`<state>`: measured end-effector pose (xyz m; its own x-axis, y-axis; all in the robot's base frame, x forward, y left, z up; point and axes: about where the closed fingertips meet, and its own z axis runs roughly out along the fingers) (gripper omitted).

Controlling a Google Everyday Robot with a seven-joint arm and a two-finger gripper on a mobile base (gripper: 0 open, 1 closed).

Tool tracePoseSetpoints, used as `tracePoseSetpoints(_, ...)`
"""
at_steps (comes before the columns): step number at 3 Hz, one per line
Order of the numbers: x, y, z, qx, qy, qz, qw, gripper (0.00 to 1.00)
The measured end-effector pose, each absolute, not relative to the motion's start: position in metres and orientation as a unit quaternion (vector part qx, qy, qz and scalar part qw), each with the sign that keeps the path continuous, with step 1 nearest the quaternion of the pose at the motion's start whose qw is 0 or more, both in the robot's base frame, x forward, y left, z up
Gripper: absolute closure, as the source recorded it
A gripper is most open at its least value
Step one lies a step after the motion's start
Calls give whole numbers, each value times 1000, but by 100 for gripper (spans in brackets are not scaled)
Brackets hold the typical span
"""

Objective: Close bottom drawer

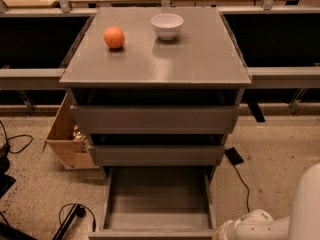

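The bottom drawer (157, 201) of the grey cabinet is pulled far out toward me, its shallow grey tray bare inside. Its front edge (155, 233) runs along the bottom of the camera view. The middle drawer front (156, 155) and the taller top drawer front (154, 119) stand slightly out above it. My white arm (260, 226) shows at the bottom right, just right of the open drawer's front corner. The gripper itself is at the bottom edge of the frame, barely in view.
An orange (114, 37) and a white bowl (167, 25) sit on the cabinet top (200, 59). A cardboard box (67, 134) stands on the floor at the cabinet's left. Black cables (70, 216) lie at lower left, and a black cable (240, 171) at right.
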<state>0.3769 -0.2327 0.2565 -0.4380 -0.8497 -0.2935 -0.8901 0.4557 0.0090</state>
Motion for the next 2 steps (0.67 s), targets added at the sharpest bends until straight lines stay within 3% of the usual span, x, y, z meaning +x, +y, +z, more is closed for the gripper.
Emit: tracePoseSetpoints(2, 372, -205, 171, -492, 850, 121, 144, 100)
